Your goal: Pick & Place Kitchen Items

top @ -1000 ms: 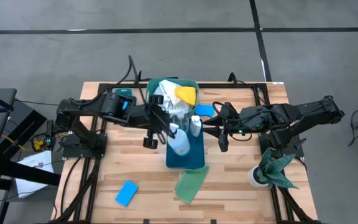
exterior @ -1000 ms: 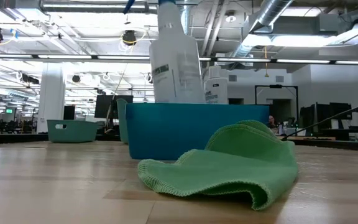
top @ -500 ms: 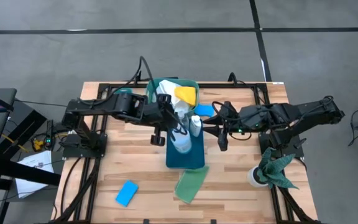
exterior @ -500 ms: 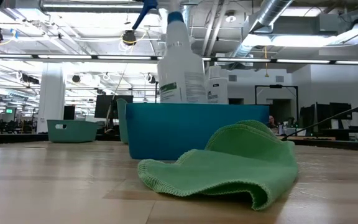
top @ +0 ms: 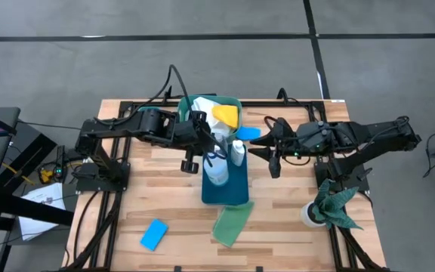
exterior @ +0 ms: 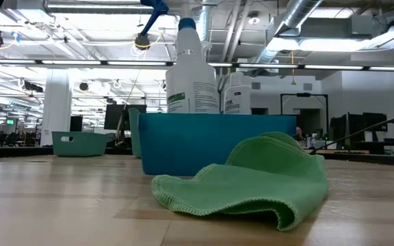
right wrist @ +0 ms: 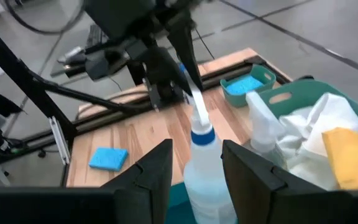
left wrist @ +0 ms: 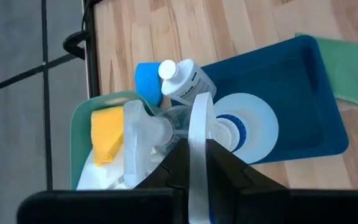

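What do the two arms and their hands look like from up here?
Both arms are dark, jointed links with black cables looping off them. The left arm partly hides a small teal basket. Each ends in a black two-fingered hand: left hand, right hand.

You have a wooden counter point(top: 149, 189) of pale planks on a black frame, standing on a grey floor point(top: 202, 60) crossed by dark lines. On it a blue tray point(top: 236, 193) lies near the middle, and a teal basket point(top: 191, 102) with handle slots touches the tray's far end. At the counter's right near corner a dark green plant point(top: 334, 204) with pointed leaves stands in a white pot. From the low view, another teal basket point(exterior: 79, 143) stands farther back on the left.
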Robot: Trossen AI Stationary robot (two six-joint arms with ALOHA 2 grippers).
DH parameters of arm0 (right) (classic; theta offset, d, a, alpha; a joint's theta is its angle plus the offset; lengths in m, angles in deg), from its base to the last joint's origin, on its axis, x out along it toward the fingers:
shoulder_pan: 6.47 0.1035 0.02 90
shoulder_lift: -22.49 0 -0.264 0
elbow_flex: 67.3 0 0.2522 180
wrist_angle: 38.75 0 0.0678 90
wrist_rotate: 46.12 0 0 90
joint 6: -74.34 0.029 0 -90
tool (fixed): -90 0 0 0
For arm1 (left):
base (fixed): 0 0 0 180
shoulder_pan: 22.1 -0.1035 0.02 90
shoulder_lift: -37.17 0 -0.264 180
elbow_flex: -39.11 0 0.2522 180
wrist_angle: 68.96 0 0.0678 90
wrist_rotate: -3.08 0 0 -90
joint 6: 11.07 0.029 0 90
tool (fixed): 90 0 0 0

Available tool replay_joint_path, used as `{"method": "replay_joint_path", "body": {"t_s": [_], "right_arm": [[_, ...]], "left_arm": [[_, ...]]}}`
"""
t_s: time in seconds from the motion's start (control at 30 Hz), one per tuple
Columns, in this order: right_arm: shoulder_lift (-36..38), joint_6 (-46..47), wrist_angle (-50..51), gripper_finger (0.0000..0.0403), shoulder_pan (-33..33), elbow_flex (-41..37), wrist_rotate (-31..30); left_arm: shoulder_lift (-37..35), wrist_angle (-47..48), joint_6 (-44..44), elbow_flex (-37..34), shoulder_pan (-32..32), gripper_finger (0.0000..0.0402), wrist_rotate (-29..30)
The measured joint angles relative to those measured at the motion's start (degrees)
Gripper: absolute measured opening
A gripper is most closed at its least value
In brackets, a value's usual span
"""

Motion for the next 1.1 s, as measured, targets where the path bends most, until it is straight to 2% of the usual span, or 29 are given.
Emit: {"method": "replay_joint_path", "body": {"t_s": [0.13,0.47,1.1], "right_arm": [[0.1,-0.4,0.2,0.0132,0.0,-0.1,0.0],[0.2,-0.8,0.2,0.0132,-0.3,-0.1,0.0],[0.1,-0.6,0.3,0.0132,-0.3,-0.1,0.0]], "left_arm": [[0.0,-0.1,0.1,0.0,-0.1,0.0024,-0.1],[-0.6,-1.7,0.2,0.1,0.0,0.0080,-0.7],[-10.4,-9.8,-2.4,0.0,0.3,0.0085,-1.2]]}}
